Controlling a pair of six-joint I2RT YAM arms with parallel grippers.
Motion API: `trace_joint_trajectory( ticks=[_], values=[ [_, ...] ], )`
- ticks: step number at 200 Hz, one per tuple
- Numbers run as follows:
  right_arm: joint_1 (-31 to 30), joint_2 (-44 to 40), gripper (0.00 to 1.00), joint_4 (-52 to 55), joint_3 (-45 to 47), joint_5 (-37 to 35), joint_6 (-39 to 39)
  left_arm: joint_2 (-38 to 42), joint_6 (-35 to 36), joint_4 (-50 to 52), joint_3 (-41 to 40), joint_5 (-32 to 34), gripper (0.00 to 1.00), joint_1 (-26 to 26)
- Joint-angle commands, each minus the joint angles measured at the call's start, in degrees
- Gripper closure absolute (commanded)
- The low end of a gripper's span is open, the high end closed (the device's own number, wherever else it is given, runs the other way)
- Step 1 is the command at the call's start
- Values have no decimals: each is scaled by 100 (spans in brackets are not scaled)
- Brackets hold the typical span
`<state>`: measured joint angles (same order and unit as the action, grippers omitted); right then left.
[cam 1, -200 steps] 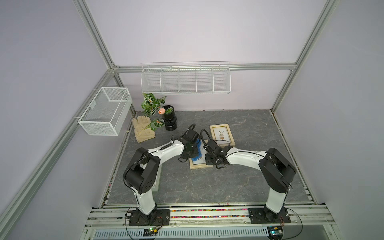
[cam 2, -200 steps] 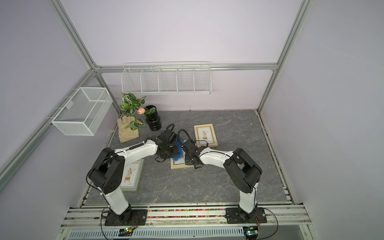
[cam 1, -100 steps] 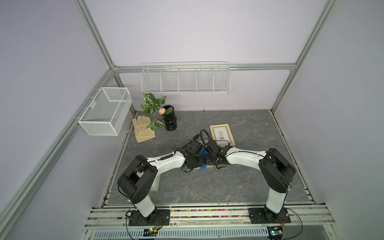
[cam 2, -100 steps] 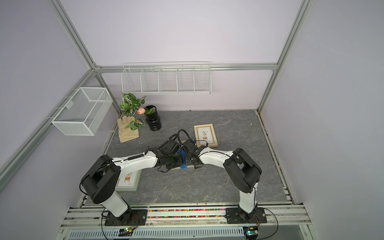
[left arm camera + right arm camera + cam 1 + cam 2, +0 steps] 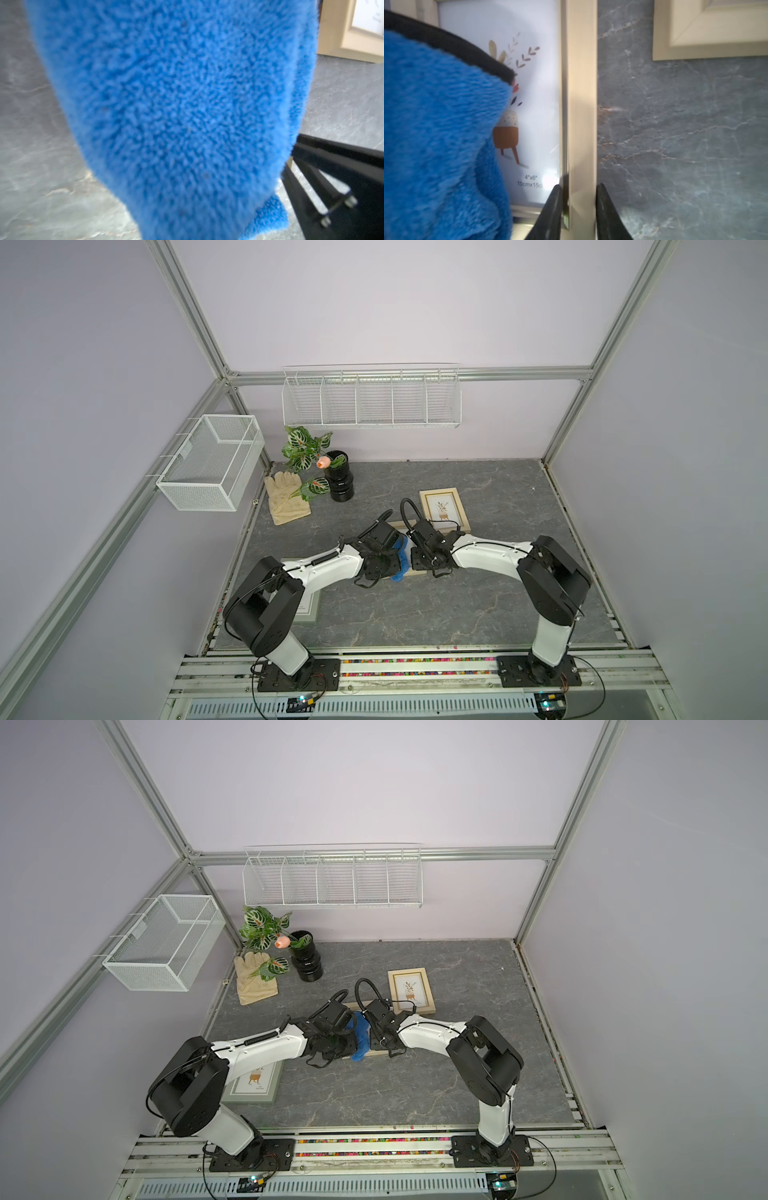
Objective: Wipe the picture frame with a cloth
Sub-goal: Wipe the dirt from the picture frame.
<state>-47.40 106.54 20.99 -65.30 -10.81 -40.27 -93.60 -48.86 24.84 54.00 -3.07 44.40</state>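
A light wooden picture frame (image 5: pixel 581 104) with a potted-plant print lies flat in the middle of the grey table; in both top views the arms cover most of it (image 5: pixel 419 573) (image 5: pixel 376 1052). My right gripper (image 5: pixel 579 187) is shut on the frame's side rail, one finger on the glass side and one on the outside. The plush blue cloth (image 5: pixel 176 104) hangs from my left gripper (image 5: pixel 388 558), which is shut on it. The cloth (image 5: pixel 436 135) drapes over the frame's left part and its near edge (image 5: pixel 401 562) (image 5: pixel 360 1036). It hides the left fingers in the left wrist view.
A second wooden frame (image 5: pixel 444 510) lies just behind the right gripper. A grey-green frame (image 5: pixel 257 1081) lies under the left arm. A beige glove (image 5: pixel 286 497) and a black vase with a plant (image 5: pixel 338 483) stand back left. A wire basket (image 5: pixel 212 466) and a wire shelf (image 5: pixel 372 396) hang on the walls.
My left gripper has dragged the cloth across the frame from its far part toward its near edge. The right gripper has kept its hold on the rail.
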Motion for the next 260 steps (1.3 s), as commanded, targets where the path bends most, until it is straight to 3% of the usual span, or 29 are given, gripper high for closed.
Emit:
trace_joint_trajectory(
  ticks=[1, 29, 74, 133, 185, 213, 260],
  values=[
    [36, 210, 74, 616, 272, -118, -134, -526, -169, 127, 294, -163, 100, 282],
    [38, 192, 74, 643, 263, -154, -119, -382, -227, 224, -31, 0, 100, 223],
    [35, 209, 74, 593, 280, -148, -126, 616, 68, 799, -968, 452, 100, -298],
    [36, 135, 74, 625, 324, -168, -131, -129, -108, 99, -466, -18, 100, -73],
    [38, 165, 74, 600, 281, -143, -113, 355, 130, 409, -1035, 226, 100, -481],
    [38, 121, 74, 616, 298, -165, -118, -25, 352, 381, -461, 334, 100, -513],
    [20, 86, 74, 582, 368, -156, -136, -1461, 631, 118, 1210, 154, 100, -584]
  ],
)
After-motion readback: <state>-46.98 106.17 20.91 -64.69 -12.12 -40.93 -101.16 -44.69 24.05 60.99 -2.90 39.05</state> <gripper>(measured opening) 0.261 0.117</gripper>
